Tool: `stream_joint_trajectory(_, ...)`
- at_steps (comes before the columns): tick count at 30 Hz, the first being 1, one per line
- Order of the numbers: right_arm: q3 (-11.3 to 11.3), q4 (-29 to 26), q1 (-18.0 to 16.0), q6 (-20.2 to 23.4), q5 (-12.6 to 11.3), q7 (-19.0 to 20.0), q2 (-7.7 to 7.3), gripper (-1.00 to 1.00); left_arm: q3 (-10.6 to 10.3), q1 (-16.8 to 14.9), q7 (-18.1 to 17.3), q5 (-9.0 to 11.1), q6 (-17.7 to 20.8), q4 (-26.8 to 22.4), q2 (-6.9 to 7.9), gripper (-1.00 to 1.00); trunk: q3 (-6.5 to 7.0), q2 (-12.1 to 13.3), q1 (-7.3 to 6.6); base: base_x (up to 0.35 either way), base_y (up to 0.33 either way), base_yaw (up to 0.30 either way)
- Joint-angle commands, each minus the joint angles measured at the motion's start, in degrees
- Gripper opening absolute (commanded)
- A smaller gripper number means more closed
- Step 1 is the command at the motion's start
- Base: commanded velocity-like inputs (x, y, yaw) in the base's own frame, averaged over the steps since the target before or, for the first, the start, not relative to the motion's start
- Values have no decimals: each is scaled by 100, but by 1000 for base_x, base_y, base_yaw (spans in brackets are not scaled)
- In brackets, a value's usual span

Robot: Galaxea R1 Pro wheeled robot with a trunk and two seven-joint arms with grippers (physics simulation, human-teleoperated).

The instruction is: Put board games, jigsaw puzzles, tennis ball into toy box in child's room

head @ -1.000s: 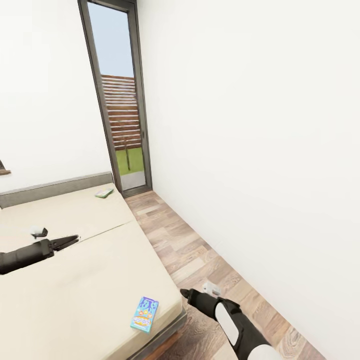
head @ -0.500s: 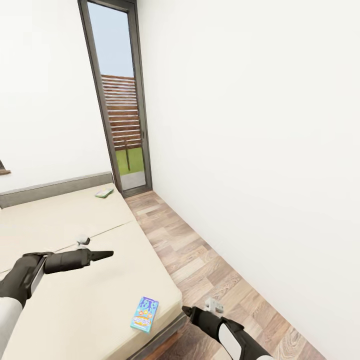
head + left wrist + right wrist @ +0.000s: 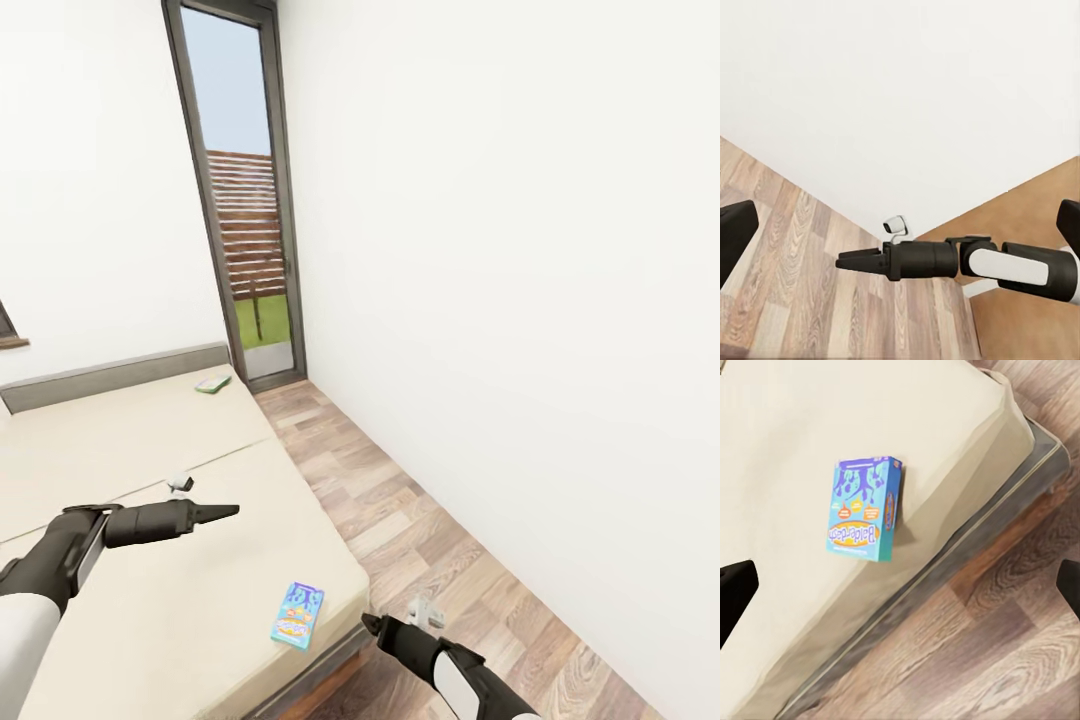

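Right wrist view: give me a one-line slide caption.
Blue board game box lying flat near the corner of the beige bed, wood floor below.

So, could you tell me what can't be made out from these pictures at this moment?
- Green board game at the bed's far end: too small in the head view to read.
- Right gripper: its fingers in the right wrist view are cut off by the edges, so open or shut is unclear.
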Motion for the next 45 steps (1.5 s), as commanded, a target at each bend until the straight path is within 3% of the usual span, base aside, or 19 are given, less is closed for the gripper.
stream_joint_trajectory(1, 30, 15, -3, -15, -54, -7, 1, 100, 4, -3, -26, -9, 59, -1, 3, 100, -7, -6, 0, -77, 45, 0)
stream_joint_trajectory(11, 35, 448, -3, -562, -52, 2, 3, 100, 2, -3, -26, -11, 54, -5, 12, 100, -7, -6, 0, -27, 72, 0)
stream_joint_trajectory(33, -12, 496, -3, -586, -127, 96, 60, 100, 2, -3, -26, -4, 54, -5, 5, 100, -7, -6, 0, -4, 34, 0)
stream_joint_trajectory(40, -103, 496, -3, -465, -576, 880, 54, 100, 8, -3, -26, -3, 57, -5, 7, 100, -7, -6, 0, 0, 0, 0)
stream_joint_trajectory(45, -142, 487, -5, 92, -964, 1181, 17, 100, 10, -3, -26, -3, 60, -5, -3, 100, -7, -6, 0, 0, 0, 0)
